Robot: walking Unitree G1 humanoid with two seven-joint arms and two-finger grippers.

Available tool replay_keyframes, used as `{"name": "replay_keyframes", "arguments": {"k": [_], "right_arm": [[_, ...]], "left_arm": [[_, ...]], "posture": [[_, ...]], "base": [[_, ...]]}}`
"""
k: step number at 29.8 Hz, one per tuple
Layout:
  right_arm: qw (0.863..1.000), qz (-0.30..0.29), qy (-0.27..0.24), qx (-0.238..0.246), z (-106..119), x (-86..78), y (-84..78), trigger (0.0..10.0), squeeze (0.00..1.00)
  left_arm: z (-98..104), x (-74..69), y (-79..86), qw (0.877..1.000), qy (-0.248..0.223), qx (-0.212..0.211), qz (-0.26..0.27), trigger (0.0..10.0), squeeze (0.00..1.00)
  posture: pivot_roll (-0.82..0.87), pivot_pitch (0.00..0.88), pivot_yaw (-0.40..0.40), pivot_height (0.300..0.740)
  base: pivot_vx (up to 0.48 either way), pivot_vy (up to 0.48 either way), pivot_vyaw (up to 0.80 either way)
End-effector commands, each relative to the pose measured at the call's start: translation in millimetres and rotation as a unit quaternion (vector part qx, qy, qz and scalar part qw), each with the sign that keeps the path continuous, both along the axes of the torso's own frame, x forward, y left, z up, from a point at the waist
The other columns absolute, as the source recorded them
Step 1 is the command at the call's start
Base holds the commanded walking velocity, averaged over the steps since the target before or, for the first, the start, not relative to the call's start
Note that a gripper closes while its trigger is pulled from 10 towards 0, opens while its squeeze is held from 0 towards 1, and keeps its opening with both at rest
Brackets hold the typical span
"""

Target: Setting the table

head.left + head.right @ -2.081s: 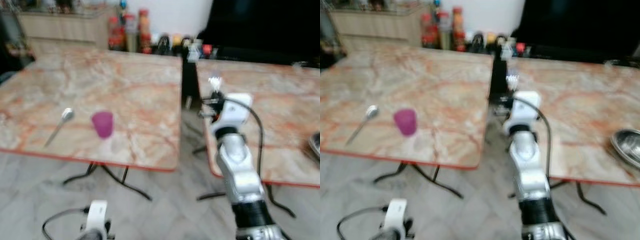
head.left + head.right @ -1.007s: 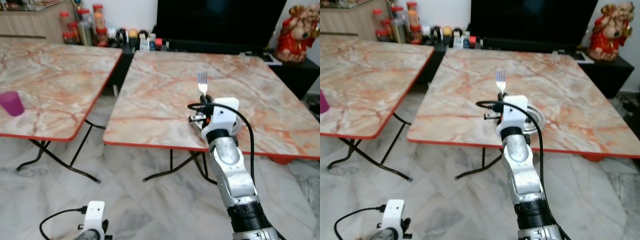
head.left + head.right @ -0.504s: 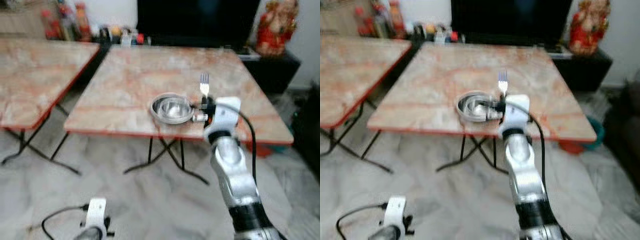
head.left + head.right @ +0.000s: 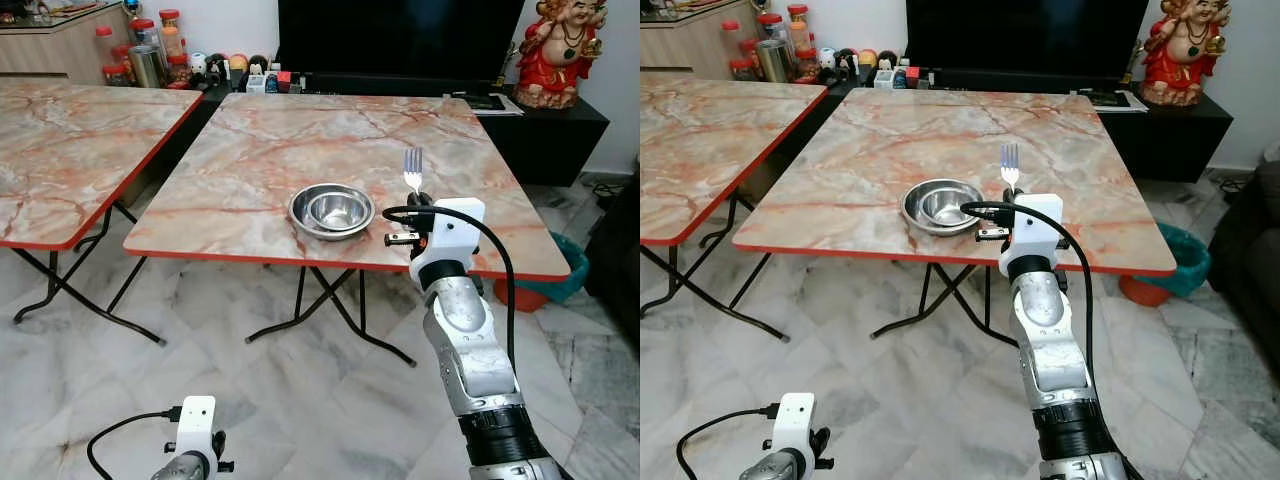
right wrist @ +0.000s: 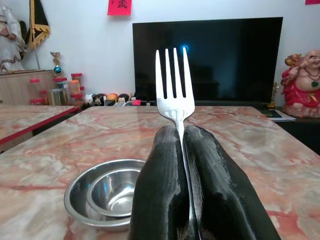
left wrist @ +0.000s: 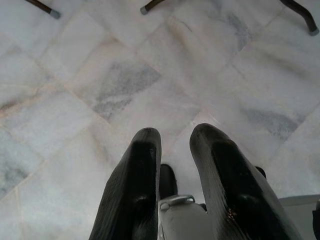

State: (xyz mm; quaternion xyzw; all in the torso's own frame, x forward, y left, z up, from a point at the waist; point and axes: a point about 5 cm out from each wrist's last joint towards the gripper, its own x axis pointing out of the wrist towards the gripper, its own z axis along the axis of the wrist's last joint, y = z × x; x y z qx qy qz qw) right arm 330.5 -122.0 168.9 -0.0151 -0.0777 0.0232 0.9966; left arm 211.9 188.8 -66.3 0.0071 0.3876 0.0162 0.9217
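Nearest, down by the marble floor (image 6: 75, 90), the left gripper (image 6: 175, 145) hangs idle, its two black fingers a little apart with nothing between them. Above it the right gripper (image 5: 181, 137) is raised at the near edge of the marble table (image 4: 270, 140), fingers pressed together on the handle of a fork (image 5: 173, 82), which points forward with its tines away from me. That grip and the fork's pose are the same as a second ago.

What has changed is the view: the camera has swung round since two seconds back, when a purple cup and a spoon on the other table were in front. Half a second ago everything was blurred; now it is sharp.

Just beyond the gripper and to its left, two nested steel bowls (image 4: 332, 210) sit near the table's front edge. The second table (image 4: 60, 130) stands off to the left. At the back are a dark television (image 4: 1025, 35), jars (image 4: 150, 55), and a red figurine (image 4: 562, 45).
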Motion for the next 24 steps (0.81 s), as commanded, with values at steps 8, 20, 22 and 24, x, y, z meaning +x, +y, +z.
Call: {"name": "replay_keyframes", "arguments": {"k": [8,20,22,24], "right_arm": [[1.000,0.002,-0.004,0.008,4.8,2.3,0.4,10.0,0.00],[1.000,0.003,-0.007,0.009,5.8,2.7,0.6,10.0,0.00],[1.000,0.002,-0.007,0.010,5.9,2.9,0.4,10.0,0.00],[1.000,0.000,-0.006,0.011,5.1,2.3,-0.2,10.0,0.00]], "left_arm": [[1.6,1.6,4.1,1.000,-0.004,0.004,0.008,10.0,0.00],[1.3,1.4,3.3,1.000,-0.003,0.002,0.007,10.0,0.00],[1.3,1.4,3.1,1.000,-0.003,0.002,0.007,10.0,0.00],[1.0,0.8,3.3,1.000,-0.003,0.001,0.009,10.0,0.00]], "posture": [[0.01,0.000,-0.030,0.740],[0.01,0.000,-0.030,0.740],[0.01,0.000,-0.032,0.740],[0.01,0.000,-0.032,0.740]], "base": [[0.273,0.000,-0.21],[0.282,0.000,0.00],[0.283,0.000,0.00],[0.283,0.000,0.00]]}}
